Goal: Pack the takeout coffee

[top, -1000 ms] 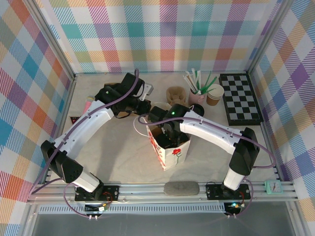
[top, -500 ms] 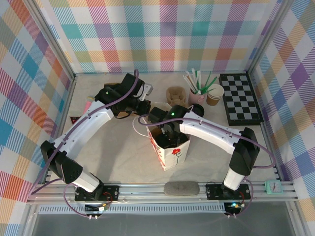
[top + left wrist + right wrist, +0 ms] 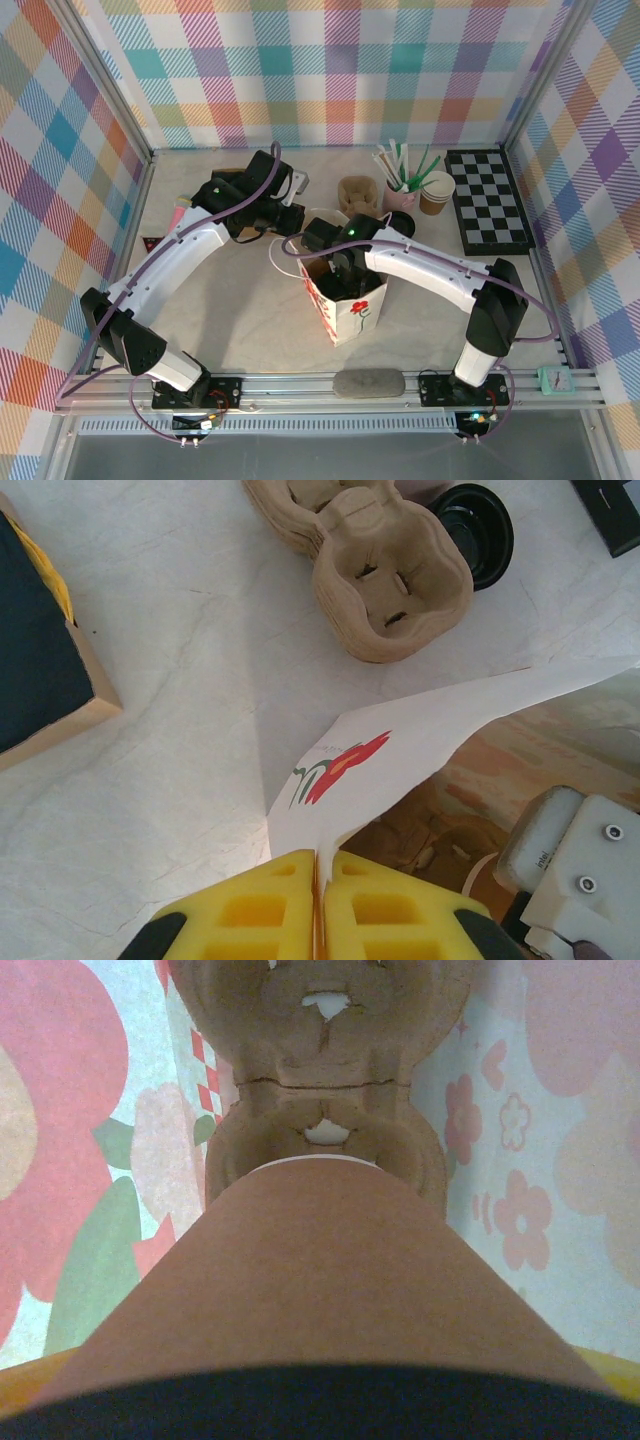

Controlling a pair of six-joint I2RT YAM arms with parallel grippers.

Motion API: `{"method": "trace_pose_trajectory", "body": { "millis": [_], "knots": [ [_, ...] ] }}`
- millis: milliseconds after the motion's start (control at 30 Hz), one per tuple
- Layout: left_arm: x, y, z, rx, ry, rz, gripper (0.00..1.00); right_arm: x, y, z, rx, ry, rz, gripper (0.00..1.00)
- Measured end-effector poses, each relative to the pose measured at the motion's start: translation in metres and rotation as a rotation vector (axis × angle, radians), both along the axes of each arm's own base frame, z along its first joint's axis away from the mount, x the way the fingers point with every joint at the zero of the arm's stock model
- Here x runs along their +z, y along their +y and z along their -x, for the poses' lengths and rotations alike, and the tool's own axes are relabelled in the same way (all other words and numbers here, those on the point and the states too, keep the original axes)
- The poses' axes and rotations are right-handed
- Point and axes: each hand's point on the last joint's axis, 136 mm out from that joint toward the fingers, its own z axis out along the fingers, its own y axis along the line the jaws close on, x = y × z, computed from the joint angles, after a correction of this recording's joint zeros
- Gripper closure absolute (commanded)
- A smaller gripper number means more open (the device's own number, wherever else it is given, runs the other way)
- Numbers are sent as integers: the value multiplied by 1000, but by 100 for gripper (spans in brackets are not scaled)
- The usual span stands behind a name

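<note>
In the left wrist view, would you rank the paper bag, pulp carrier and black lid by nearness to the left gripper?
1. Paper bag: edge pinched in the jaws of the left gripper.
2. Pulp carrier: farther up, centre.
3. Black lid: top right, beyond the carrier.

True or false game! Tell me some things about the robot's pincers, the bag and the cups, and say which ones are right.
1. The left pincer pinches the edge of the paper bag. True.
2. The chessboard lies on the left side of the table. False: it lies on the right side, near the back.
3. The right pincer holds the brown coffee cup down inside the bag. True.
4. The straws stand in a blue cup. False: they stand in a pink cup.
</note>
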Motion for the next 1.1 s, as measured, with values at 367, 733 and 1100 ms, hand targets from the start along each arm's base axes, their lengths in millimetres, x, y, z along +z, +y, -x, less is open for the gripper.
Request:
{"method": "trace_pose_trajectory", "body": {
  "millis": [367,733,1100],
  "knots": [
    [0,1,0,4,-4,-4,90,-5,-4,-6,-19,7,-4,60],
    [0,4,0,13,-7,-12,90,-7,-4,-10,-28,10,-16,60],
    [2,6,0,18,-12,-15,90,-13,-8,-16,-38,16,-19,60]
  ]
}}
